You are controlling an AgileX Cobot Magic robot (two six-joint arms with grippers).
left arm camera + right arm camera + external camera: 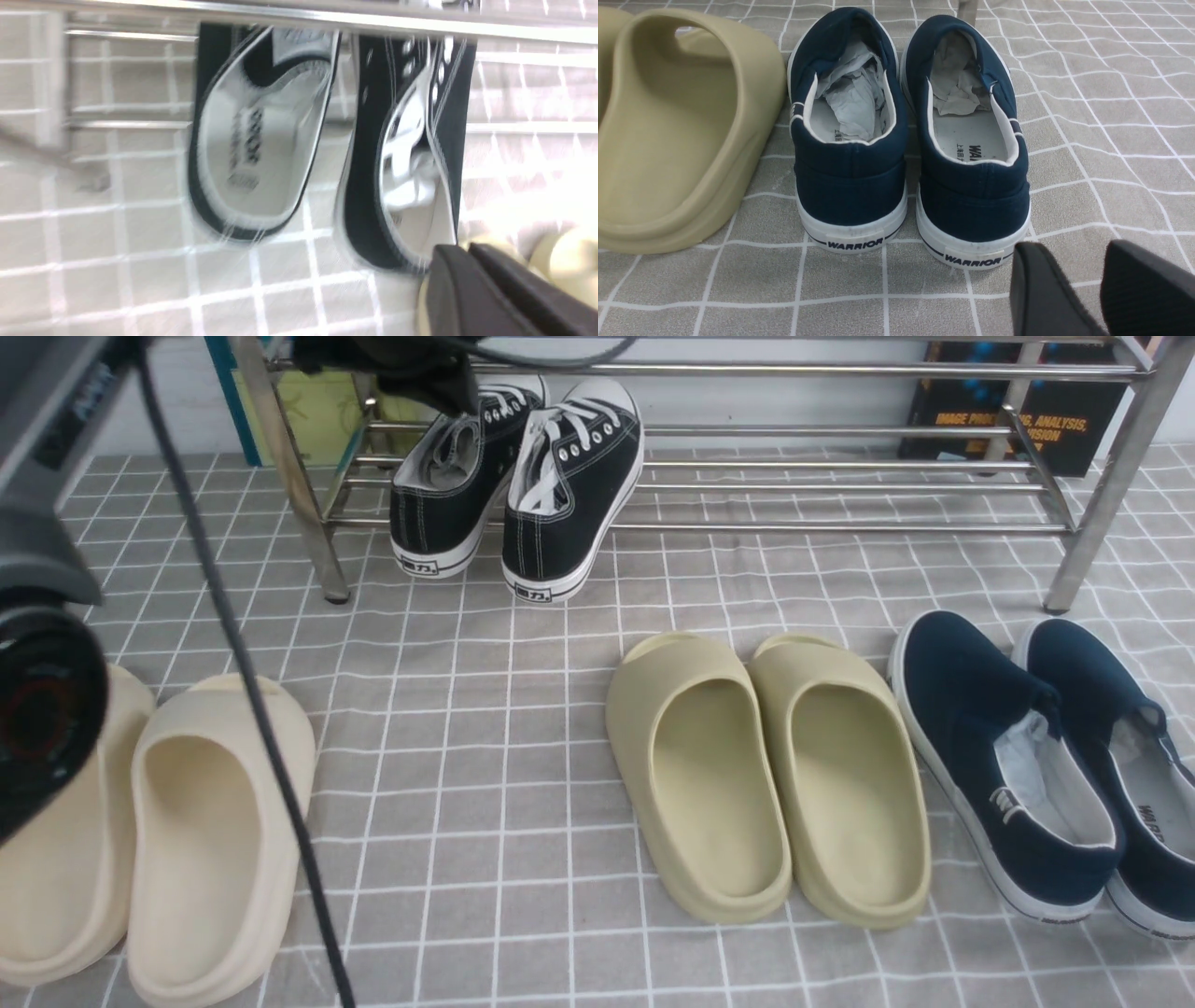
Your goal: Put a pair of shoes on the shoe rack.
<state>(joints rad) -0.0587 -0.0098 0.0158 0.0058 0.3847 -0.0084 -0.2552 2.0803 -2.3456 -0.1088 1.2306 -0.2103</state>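
The two black canvas sneakers (pixel 448 490) (pixel 571 485) lie side by side at the left end of the silver shoe rack (pixel 840 429). Their toes rest on its lower bars and their heels stick out over the front bar above the cloth. My left gripper (pixel 434 383) hovers just above the left sneaker's opening. In the blurred left wrist view its fingers (pixel 460 252) are pressed together and empty, near the heel of one sneaker (pixel 402 154); the other sneaker (pixel 252 140) lies beside it. My right gripper (pixel 1083 261) is open and empty above the cloth, by the heels of the navy slip-ons.
Cream slides (pixel 215 840) lie front left, olive slides (pixel 766 775) in the middle, navy slip-ons (pixel 1018 765) front right, also in the right wrist view (pixel 971 140). A black cable (pixel 233 644) and my left arm's body (pixel 37 709) cross the left side. A book (pixel 1018 420) stands behind the rack.
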